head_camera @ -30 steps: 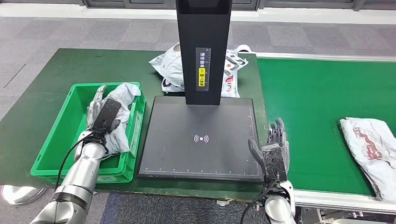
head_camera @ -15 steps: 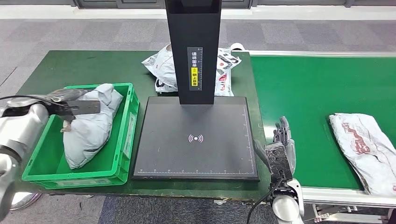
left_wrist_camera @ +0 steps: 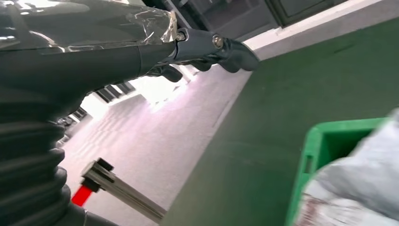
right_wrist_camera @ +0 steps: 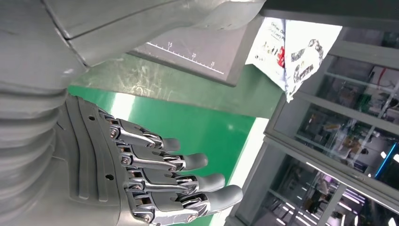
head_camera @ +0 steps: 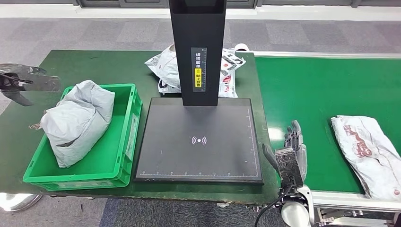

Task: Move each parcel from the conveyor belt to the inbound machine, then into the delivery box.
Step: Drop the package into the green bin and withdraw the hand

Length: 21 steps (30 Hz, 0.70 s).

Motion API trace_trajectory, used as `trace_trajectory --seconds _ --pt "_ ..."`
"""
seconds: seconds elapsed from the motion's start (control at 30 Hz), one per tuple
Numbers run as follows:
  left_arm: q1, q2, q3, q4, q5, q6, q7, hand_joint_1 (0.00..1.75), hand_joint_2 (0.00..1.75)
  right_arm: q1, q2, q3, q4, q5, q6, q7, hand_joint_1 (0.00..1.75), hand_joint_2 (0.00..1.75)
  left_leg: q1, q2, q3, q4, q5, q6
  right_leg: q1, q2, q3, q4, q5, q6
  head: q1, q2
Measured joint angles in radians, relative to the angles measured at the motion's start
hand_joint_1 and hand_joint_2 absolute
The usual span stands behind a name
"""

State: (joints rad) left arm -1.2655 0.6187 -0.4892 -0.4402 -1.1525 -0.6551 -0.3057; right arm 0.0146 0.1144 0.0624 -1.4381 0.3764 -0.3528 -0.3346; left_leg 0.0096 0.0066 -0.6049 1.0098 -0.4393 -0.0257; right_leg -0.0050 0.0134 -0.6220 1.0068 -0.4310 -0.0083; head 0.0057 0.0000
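A grey parcel (head_camera: 75, 123) lies in the green delivery box (head_camera: 120, 161) at the left; the left wrist view catches the same parcel (left_wrist_camera: 362, 183) and a corner of the box (left_wrist_camera: 324, 141). My left hand (head_camera: 23, 82) hovers beyond the box's far left side, holding nothing, its fingers (left_wrist_camera: 221, 47) stretched out. The black inbound machine's platform (head_camera: 198, 139) is bare under its column (head_camera: 197, 47). A white printed parcel (head_camera: 371, 151) lies on the conveyor belt (head_camera: 321, 94) at the right. My right hand (head_camera: 291, 158) stands empty at the belt's near left edge, with its fingers (right_wrist_camera: 164, 174) straight.
Another white printed parcel (head_camera: 165, 66) lies on the table behind the machine's column, seen also as the parcel (right_wrist_camera: 291, 47) in the right wrist view. A barrier post (left_wrist_camera: 117, 188) stands on the floor left of the table (head_camera: 85, 64).
My left hand has moved the grey parcel leftward in the box and swung out to the left. The view shifted slightly. The right hand has hardly moved.
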Motion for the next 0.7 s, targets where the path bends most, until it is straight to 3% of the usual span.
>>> trace_trajectory --seconds 0.23,0.4,0.53,0.7 --pt "-0.111 0.031 -0.063 -0.007 0.025 -0.126 -0.095 0.00 1.75 0.008 0.000 -0.018 -0.017 0.011 0.000 -0.001 0.00 1.75 0.001 -0.002 -0.001 0.000 0.001 -0.001 0.000 -0.003 0.000 0.000 0.000 0.000 0.000 0.000" --pt "-0.163 0.017 -0.071 -0.046 0.200 -0.131 -0.072 0.00 1.75 0.022 0.002 -0.046 -0.041 0.021 -0.001 -0.008 0.00 1.75 0.000 -0.006 -0.001 0.000 0.001 -0.001 0.000 -0.007 0.001 0.000 -0.001 0.000 0.000 0.000" --pt "-0.126 -0.043 -0.053 -0.071 0.366 0.015 -0.046 0.00 1.75 0.033 0.004 -0.054 -0.063 0.018 -0.003 -0.015 0.00 1.75 -0.001 -0.008 0.000 0.000 0.001 -0.001 -0.001 -0.009 0.002 0.000 -0.001 0.000 0.000 0.000" --pt "0.062 -0.175 0.003 -0.136 0.503 0.269 -0.037 0.00 1.75 0.034 0.008 -0.059 -0.068 0.006 -0.004 -0.025 0.00 1.75 -0.002 -0.013 0.003 0.000 0.001 0.000 -0.003 -0.013 0.007 0.000 -0.002 0.002 0.000 0.000"
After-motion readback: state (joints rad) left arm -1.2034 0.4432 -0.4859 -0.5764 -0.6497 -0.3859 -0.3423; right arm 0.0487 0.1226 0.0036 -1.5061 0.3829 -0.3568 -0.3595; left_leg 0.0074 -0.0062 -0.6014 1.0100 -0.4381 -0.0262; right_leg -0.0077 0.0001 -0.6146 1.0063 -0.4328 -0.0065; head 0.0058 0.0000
